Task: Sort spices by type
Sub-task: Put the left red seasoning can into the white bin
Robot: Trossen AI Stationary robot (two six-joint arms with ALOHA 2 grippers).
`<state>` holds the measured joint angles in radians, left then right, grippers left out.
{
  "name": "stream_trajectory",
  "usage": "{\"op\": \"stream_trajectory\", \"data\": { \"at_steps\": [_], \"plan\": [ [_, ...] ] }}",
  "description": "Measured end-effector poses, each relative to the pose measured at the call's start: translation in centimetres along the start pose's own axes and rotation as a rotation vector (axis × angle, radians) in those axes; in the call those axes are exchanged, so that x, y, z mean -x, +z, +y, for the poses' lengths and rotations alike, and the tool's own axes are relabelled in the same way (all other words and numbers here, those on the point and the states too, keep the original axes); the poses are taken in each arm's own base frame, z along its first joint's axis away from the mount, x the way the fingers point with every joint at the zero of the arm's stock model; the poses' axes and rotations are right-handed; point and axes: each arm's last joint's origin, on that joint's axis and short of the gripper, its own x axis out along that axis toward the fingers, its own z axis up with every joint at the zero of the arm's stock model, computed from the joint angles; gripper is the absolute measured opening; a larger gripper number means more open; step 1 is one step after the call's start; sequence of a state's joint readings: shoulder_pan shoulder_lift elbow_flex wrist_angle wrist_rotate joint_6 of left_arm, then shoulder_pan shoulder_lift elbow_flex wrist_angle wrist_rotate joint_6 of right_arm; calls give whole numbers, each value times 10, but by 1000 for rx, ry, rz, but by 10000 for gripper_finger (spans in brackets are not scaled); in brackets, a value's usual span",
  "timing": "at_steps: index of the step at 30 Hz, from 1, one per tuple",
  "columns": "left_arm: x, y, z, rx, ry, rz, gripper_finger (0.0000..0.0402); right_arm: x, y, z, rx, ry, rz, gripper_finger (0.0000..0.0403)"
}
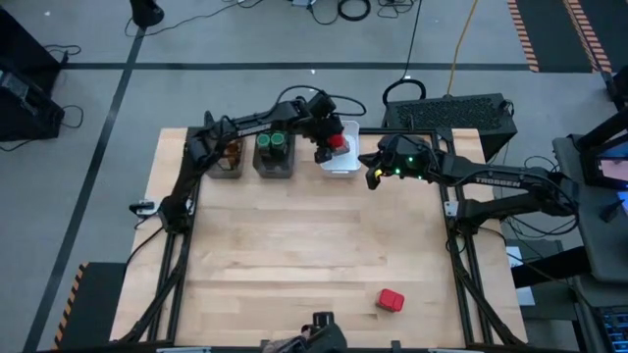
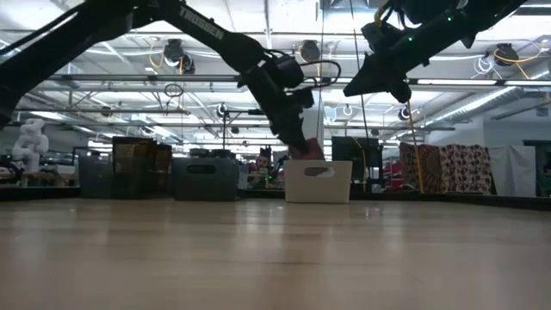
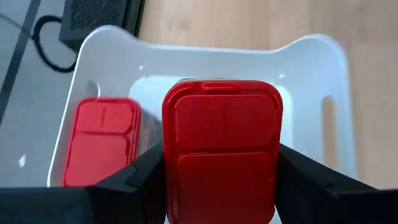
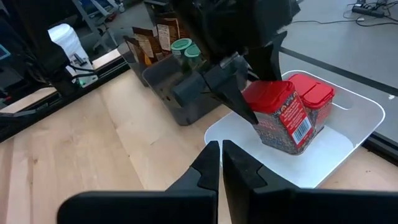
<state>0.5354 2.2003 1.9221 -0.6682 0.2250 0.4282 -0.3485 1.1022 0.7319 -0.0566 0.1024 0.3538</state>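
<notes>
Left gripper (image 4: 258, 87) squeezes a red tin (image 3: 222, 149) over the white bin (image 1: 345, 167), top middle.
Next it should let go; right gripper (image 4: 221, 163) waits beside, fingers closed and empty.

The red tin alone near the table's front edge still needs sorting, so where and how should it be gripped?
Grip the loose red tin across its two flat side faces, coming straight down from above. It looks boxy, with bare wood all round, so the jaws should have room on both sides. The right gripper, shut and idle near the white bin, seems better placed; the left gripper holds another red tin.
</notes>
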Motion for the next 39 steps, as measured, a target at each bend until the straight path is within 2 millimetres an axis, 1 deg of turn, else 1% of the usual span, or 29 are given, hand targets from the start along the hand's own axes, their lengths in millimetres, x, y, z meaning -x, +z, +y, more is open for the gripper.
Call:
{"op": "stream_trajectory", "data": {
  "at_steps": [4,12,15,18,21,32,35,39],
  "plan": [
    [-10,-6,2,7,20,40,219,-3,-2,0,2,-6,16,0],
    [-19,-11,5,4,64,81,219,-10,-7,-1,5,-17,48,0],
    [-20,-12,5,4,79,93,221,-10,-7,-1,8,-16,50,0],
    [-20,-12,5,-21,86,93,244,-10,-7,-1,10,-15,51,0],
    [-20,-11,5,-48,128,115,262,-10,-7,-1,9,-12,51,0],
    [-22,-8,-3,-75,187,143,270,-10,-10,0,8,28,98,0],
    [-18,-4,-8,-86,225,157,271,-9,-10,0,13,29,96,0],
    [-2,7,-16,-100,247,123,271,-7,-9,1,32,56,99,0]
  ]
}}
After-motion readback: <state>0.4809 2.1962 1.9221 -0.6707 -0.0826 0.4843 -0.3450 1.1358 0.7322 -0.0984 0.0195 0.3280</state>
